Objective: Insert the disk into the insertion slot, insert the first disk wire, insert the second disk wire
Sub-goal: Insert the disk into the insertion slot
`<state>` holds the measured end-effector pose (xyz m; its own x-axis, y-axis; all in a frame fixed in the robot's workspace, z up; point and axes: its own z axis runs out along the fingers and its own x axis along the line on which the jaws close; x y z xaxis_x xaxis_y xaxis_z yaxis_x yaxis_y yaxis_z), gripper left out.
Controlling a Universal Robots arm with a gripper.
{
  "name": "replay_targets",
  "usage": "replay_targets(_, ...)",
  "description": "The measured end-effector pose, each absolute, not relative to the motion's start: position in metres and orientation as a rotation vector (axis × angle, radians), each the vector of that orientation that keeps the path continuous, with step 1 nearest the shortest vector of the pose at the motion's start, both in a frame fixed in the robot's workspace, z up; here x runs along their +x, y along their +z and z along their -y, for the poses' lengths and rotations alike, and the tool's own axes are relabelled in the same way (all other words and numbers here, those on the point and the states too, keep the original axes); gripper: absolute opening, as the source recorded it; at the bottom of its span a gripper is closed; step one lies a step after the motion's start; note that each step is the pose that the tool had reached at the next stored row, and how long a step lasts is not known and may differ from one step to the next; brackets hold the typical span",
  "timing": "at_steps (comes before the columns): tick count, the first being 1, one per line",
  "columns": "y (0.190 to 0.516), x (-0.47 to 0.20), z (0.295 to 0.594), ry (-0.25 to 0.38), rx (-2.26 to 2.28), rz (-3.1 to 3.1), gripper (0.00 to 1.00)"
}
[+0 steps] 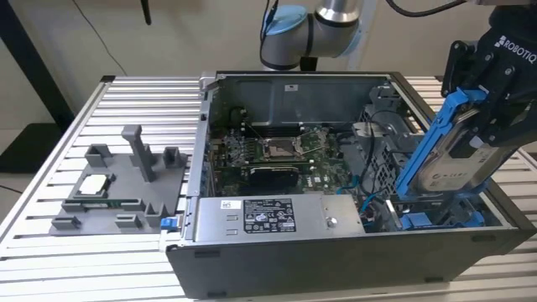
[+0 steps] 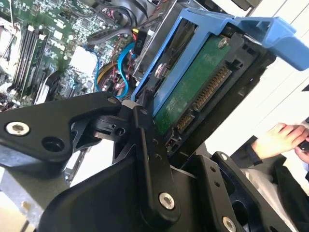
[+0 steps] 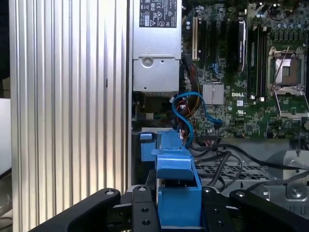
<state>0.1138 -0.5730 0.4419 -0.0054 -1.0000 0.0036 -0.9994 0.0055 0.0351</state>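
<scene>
My gripper (image 1: 493, 110) is shut on the disk (image 1: 457, 165), a silver drive in a blue carrier. It holds the disk steeply tilted over the side of the open computer case (image 1: 336, 264) that lies at the exterior view's right. The disk's lower end dips toward the insertion slot (image 1: 424, 220), a dark bay with blue tabs at the case's near corner. In the second wrist view the disk (image 2: 193, 92) shows its green board and connector between my black fingers (image 2: 149, 145). The first wrist view has the blue carrier (image 3: 177, 191) in my gripper (image 3: 178, 212), with the slot (image 3: 147, 141) beyond. Blue wires (image 3: 189, 107) curl beside the bay.
A grey labelled power-supply box (image 1: 268, 217) lies along the case's near wall, with the motherboard (image 1: 277, 154) behind it. A grey fixture plate (image 1: 117, 189) with small parts sits on the slatted table (image 1: 126, 100) at the exterior view's left. A person's hand (image 2: 280, 137) shows beyond the case.
</scene>
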Motion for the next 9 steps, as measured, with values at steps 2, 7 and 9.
replay_targets(2, 0.439, 0.114, 0.573, -0.035, 2.197, 2.207, 0.33)
replay_targets(7, 0.432, 0.115, 0.573, -0.038, 2.200, 2.207, 0.33)
replay_targets(9, 0.429, 0.115, 0.574, -0.039, 2.201, 2.207, 0.33)
